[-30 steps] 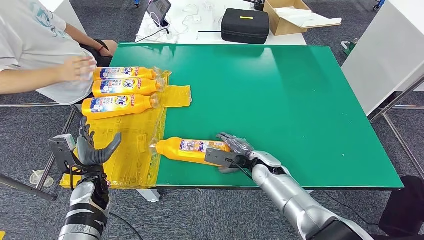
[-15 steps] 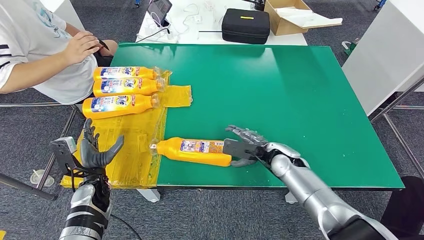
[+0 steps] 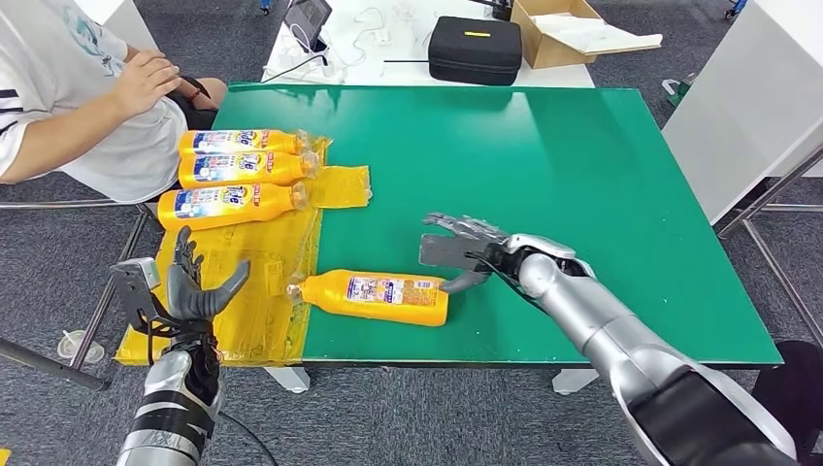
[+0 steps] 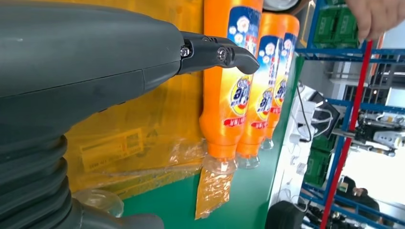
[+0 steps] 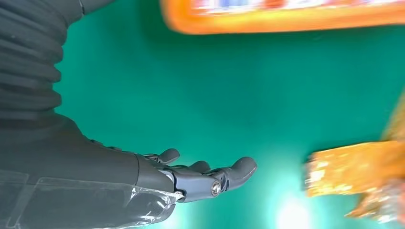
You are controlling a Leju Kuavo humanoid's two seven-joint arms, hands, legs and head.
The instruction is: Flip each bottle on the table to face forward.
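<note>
Right arm's stretched out forward and to the left, and the right robot hand (image 3: 464, 254) is empty with fingers spread, thumb pointing down. Left robot hand (image 3: 197, 291) is held upright on a raised forearm, fingers apart and pointing up, nothing in it either.

Bottle (image 5: 286, 16): blurred, cut by frame edge, label unreadable. Yellow wrapper (image 5: 353, 174): blurred, partly cut off.

Orange bottles (image 3: 374, 295), blue-white labels; green table (image 3: 543, 165); yellow wrap (image 3: 257, 282).
</note>
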